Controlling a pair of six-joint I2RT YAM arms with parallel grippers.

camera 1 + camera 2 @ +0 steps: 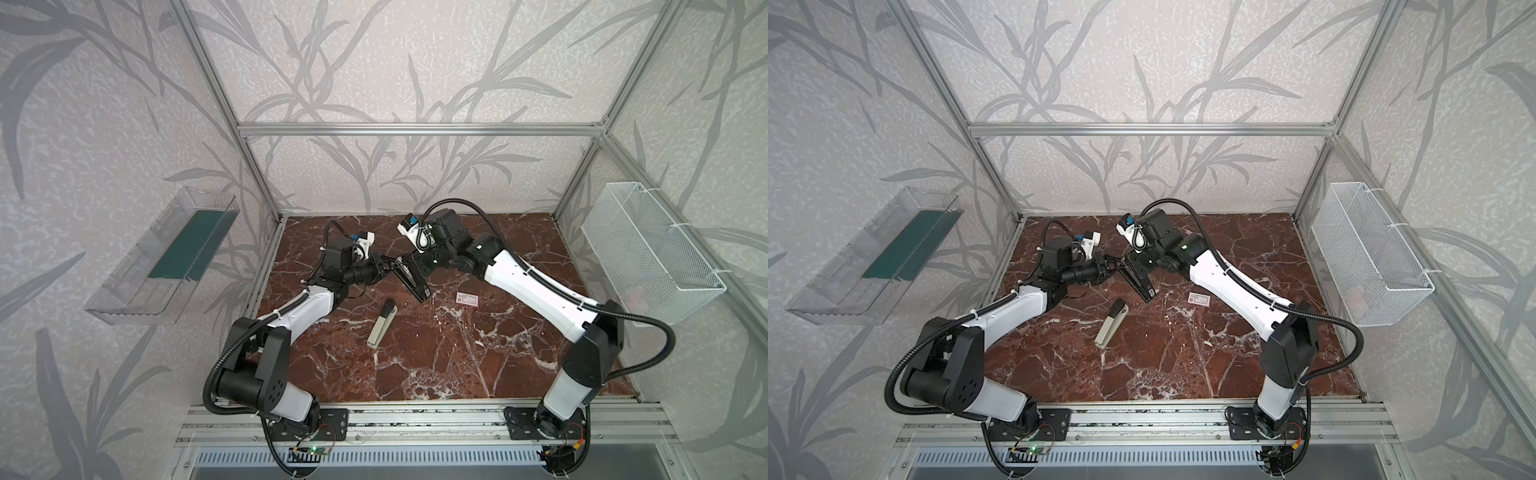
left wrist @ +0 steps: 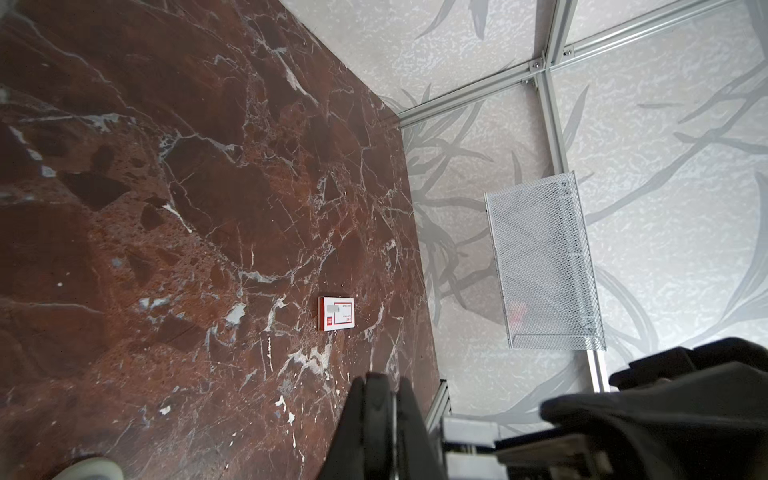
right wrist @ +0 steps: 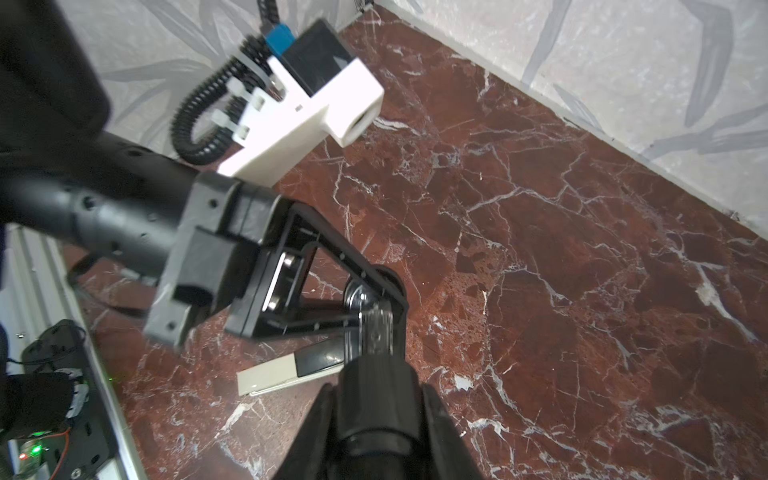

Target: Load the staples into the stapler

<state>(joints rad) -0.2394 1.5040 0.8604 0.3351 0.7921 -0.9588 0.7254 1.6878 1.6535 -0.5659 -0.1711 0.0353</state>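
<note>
My right gripper (image 1: 417, 269) is shut on the black stapler (image 1: 420, 289) and holds it tilted above the marble, white-labelled end lowest. In the right wrist view the black body sits between the jaws (image 3: 374, 388) and its silver rail (image 3: 376, 330) points away. My left gripper (image 1: 392, 262) meets the stapler's far end. Its fingers are pressed together (image 2: 392, 386) with a thin bright metal edge of the stapler between them. The white box with red print (image 1: 466, 298) lies shut on the table to the right. The staples are hidden.
A beige-grey stapler with a black end (image 1: 382, 323) lies on the marble table (image 1: 457, 365) in front of the grippers. A white wire basket (image 1: 652, 253) hangs on the right wall. A clear plastic tray (image 1: 162, 257) hangs on the left wall.
</note>
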